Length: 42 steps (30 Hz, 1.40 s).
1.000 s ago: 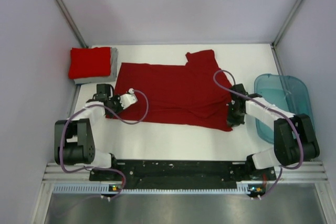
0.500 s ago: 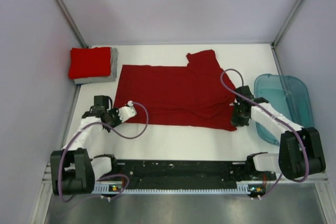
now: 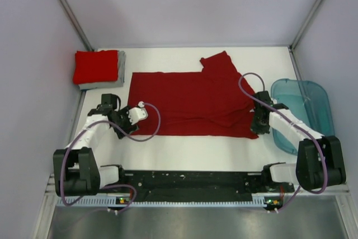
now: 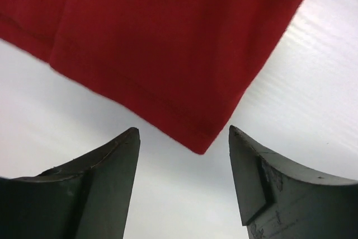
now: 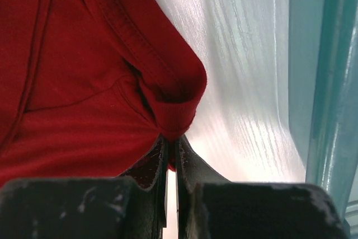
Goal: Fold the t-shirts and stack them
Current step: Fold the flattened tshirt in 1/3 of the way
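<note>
1. T-shirts are at two stages here; the dark red t-shirt (image 3: 190,102) lies spread flat across the middle of the table (image 3: 184,149), one sleeve pointing to the far side, and it is not yet folded.
2. The bright red t-shirt (image 3: 96,66) sits folded on top of the folded grey t-shirt (image 3: 121,74) in the far left corner; we take that pile to be the stack the spread one should join.
3. The right gripper (image 3: 257,130) is at the near right corner of the dark red t-shirt; in the wrist view its fingers (image 5: 148,166) are clenched on a small bunched fold of hem, so that corner is pinned ready for a lift or pull.
4. The left gripper (image 3: 124,129) is at the near left corner; its fingers (image 4: 106,166) stand wide apart with the tip of the cloth between them, touching neither, so it grasps nothing.
5. We judge that the arms are placed one at each near corner so that the near edge can be carried over evenly; the left one has to close on its corner before that can begin.
6. We see two risks; the right pinch holds only a little cloth near the edge and may slip, and the tub (image 3: 302,110) stands just beside the right arm, where a wide swing could knock it.
</note>
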Motion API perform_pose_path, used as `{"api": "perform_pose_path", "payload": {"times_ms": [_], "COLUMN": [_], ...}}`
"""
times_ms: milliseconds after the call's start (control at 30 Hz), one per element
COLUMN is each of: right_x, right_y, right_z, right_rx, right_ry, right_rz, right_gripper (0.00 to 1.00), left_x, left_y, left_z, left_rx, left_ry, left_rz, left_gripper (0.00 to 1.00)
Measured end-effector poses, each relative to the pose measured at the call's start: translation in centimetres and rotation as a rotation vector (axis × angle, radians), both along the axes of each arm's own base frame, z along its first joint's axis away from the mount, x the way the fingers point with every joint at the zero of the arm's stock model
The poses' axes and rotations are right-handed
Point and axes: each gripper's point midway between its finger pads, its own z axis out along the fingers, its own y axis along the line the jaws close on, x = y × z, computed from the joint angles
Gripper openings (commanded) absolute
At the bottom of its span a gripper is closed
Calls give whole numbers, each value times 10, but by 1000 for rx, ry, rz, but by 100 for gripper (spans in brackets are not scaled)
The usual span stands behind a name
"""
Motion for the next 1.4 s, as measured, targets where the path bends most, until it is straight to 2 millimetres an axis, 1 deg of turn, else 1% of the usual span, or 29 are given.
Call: {"api": "perform_pose_path", "payload": {"times_ms": [100, 200, 267, 300, 400, 433, 467, 567, 633, 733, 867, 900, 933, 967, 1000, 1033, 1133, 1167, 1233, 1300, 1333, 1400], "right_x": [1, 4, 6, 6, 6, 6, 6, 4, 4, 3, 5, 6, 6, 6, 6, 6, 4, 4, 4, 8, 11, 21], "right_y": [-1, -1, -1, -1, -1, -1, -1, 0, 0, 0, 0, 0, -2, -3, -5, -7, -9, -8, -5, 0, 3, 12], "right_z": [2, 5, 7, 8, 9, 9, 9, 8, 8, 11, 21, 22, 23, 23, 22, 21, 16, 15, 14, 20, 25, 37], "right_rx": [-6, -8, -9, -8, -8, -8, -8, -6, -5, -3, 7, 7, 8, 8, 8, 7, 4, 7, 19, 27, 28, 29], "right_ry": [2, -1, -4, -4, -5, -2, -2, 4, 6, 0, -49, -56, -58, -57, -53, -48, -22, -16, -9, -16, -27, -59], "right_rz": [8, 15, 18, 18, 19, 19, 19, 20, 19, 19, 17, 15, 10, 3, -5, -12, -13, -9, 10, 39, 56, 97], "right_gripper": [0, 0, 0, 0, 0, 0, 0, 0, 0, 0, 0, 0, 0, 7, 20, 32, 47, 51, 58, 62, 66, 67], "left_x": [-2, -7, -10, -7, 7, 9, 13, 14, 8, -8, -33, -40, -45, -49, -53, -57, -65, -62, -47, -22, -8, 21], "left_y": [-13, -21, -20, -19, -14, -13, -12, -10, -9, -8, -8, -9, -10, -11, -12, -12, -12, -12, -13, -14, -16, -20], "left_z": [-5, -16, -25, -26, -26, -27, -27, -28, -28, -23, -16, -15, -16, -17, -18, -19, -18, -12, 4, 27, 39, 59], "left_rx": [-7, 8, 28, 34, 65, 71, 80, 90, 93, 96, 95, 88, 82, 77, 70, 65, 58, 55, 47, 27, 10, -25], "left_ry": [-4, 6, 33, 33, -6, -7, -18, -26, -29, -21, -17, 0, 16, 29, 47, 68, 119, 125, 99, 44, 18, -28], "left_rz": [-82, -151, -166, -165, -151, -141, -137, -128, -126, -127, -141, -144, -147, -150, -151, -148, -135, -124, -106, -74, -59, -33], "left_gripper": [71, 70, 64, 55, 19, 4, 0, 0, 0, 0, 0, 8, 24, 37, 48, 53, 57, 58, 58, 58, 58, 57]}}
